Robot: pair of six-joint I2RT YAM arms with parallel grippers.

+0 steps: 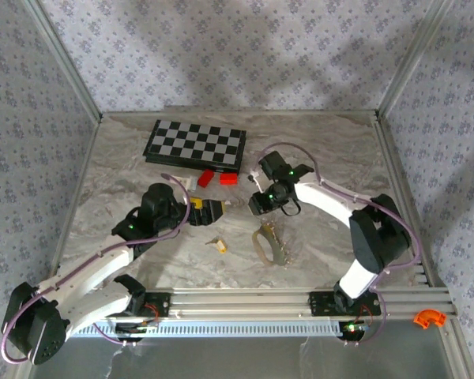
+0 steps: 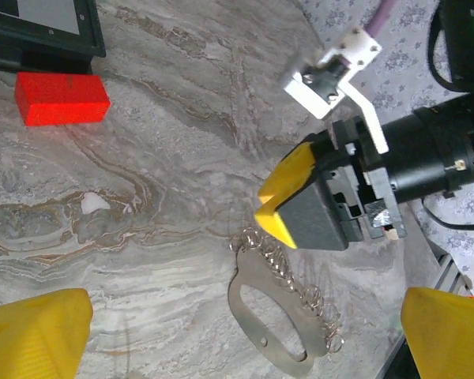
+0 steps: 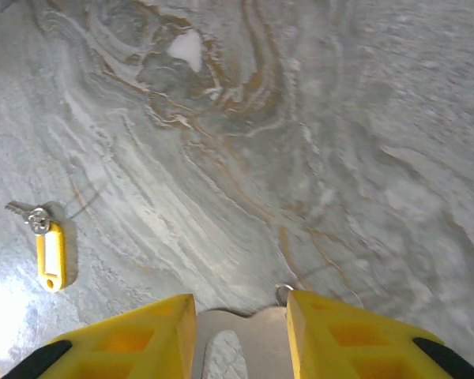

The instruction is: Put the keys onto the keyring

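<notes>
The keyring (image 1: 268,243) is a pale beige flat loop with a string of small wire rings, lying flat on the marble table (image 1: 126,181). My right gripper (image 1: 262,204) stands over its far end, closing. In the right wrist view its yellow fingers (image 3: 134,339) sit either side of the keyring's end (image 3: 257,328), close to its edges. The key (image 1: 217,245), with a yellow head (image 3: 50,254), lies loose on the table left of the keyring. My left gripper (image 1: 220,210) is wide open and empty, looking down on the keyring (image 2: 262,325) and the right gripper (image 2: 294,207).
A black-and-white chessboard (image 1: 195,145) lies at the back. Two red blocks (image 1: 206,178) (image 1: 228,178) sit just in front of it, one also in the left wrist view as the red block (image 2: 62,99). An orange part (image 1: 429,318) rests on the rail at the near right.
</notes>
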